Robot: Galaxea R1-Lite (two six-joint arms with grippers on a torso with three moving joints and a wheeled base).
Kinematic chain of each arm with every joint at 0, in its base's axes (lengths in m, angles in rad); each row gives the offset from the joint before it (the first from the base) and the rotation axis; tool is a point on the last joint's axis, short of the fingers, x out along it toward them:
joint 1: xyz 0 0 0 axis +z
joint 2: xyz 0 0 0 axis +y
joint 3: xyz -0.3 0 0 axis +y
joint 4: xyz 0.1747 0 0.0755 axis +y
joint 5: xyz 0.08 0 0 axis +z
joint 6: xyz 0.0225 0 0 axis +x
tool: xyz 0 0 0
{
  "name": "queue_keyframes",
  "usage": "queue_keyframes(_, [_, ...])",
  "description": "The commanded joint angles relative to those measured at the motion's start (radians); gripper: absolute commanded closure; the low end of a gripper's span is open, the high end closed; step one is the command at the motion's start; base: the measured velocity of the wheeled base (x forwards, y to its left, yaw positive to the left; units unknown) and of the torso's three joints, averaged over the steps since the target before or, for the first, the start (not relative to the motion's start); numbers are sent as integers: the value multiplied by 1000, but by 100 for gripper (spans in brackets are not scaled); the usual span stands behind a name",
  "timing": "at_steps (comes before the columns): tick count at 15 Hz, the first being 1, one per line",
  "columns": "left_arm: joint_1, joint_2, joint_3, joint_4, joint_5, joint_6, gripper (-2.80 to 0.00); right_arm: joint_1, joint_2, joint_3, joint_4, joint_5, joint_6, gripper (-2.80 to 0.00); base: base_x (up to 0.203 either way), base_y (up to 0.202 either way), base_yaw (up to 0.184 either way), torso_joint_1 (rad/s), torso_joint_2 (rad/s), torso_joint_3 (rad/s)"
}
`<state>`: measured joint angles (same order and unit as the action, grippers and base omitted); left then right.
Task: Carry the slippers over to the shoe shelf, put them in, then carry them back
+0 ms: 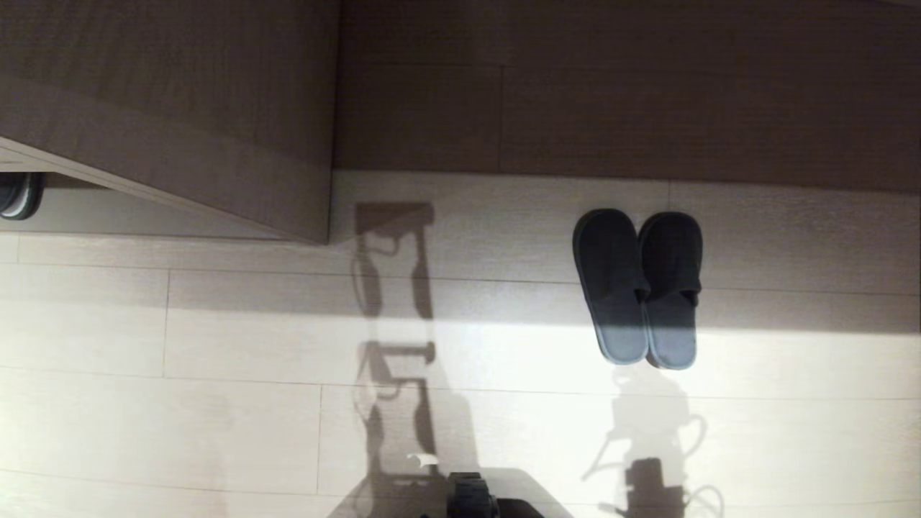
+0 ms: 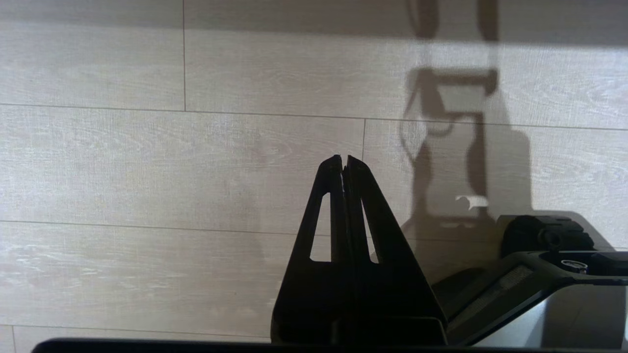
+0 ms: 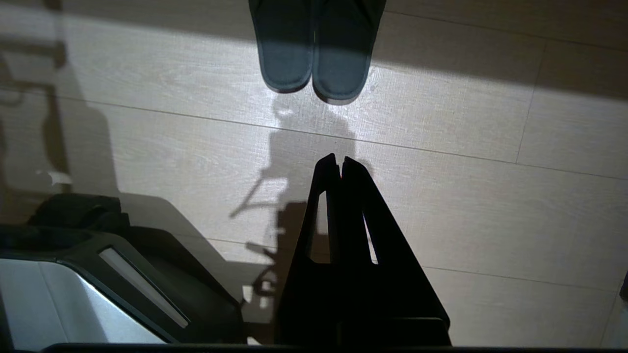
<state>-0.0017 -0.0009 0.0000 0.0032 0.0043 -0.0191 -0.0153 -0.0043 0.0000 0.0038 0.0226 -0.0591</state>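
Observation:
The slippers [image 1: 638,288], a blue-grey pair, lie side by side on the pale plank floor to the right of centre, toes toward the darker, shadowed floor. Their heels lie in a band of light and their toes in shadow. The right wrist view shows the slippers' [image 3: 314,54] heel ends on the floor well ahead of my right gripper [image 3: 340,159], which is shut and empty. My left gripper [image 2: 343,159] is shut and empty over bare floor. Neither gripper appears in the head view. At the far left, the shoe shelf [image 1: 86,212] shows as a low opening under a wood cabinet.
A dark shoe with a white sole edge [image 1: 19,196] sits in that opening at the picture's edge. The wood cabinet [image 1: 180,122] juts out at upper left. Darker, shadowed plank floor [image 1: 626,93] runs behind the slippers. My base [image 1: 471,496] shows at the bottom.

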Motion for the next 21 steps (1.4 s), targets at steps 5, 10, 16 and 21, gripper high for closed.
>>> queue_keyframes(5, [0, 2, 0, 0, 0, 1, 0, 0, 3, 2, -1, 0, -1, 0, 0, 0, 0, 4, 3, 201])
queue_keyframes(10, [0, 1, 0, 0, 0, 1, 0, 0, 3, 2, -1, 0, -1, 0, 0, 0, 0, 2, 2, 202])
queue_keyframes(16, [0, 2, 0, 0, 0, 1, 0, 0, 3, 2, -1, 0, -1, 0, 0, 0, 0, 2, 1, 199])
queue_keyframes(21, [0, 1, 0, 0, 0, 1, 0, 0, 3, 2, 1, 0, -1, 0, 0, 0, 0, 2, 0, 199])
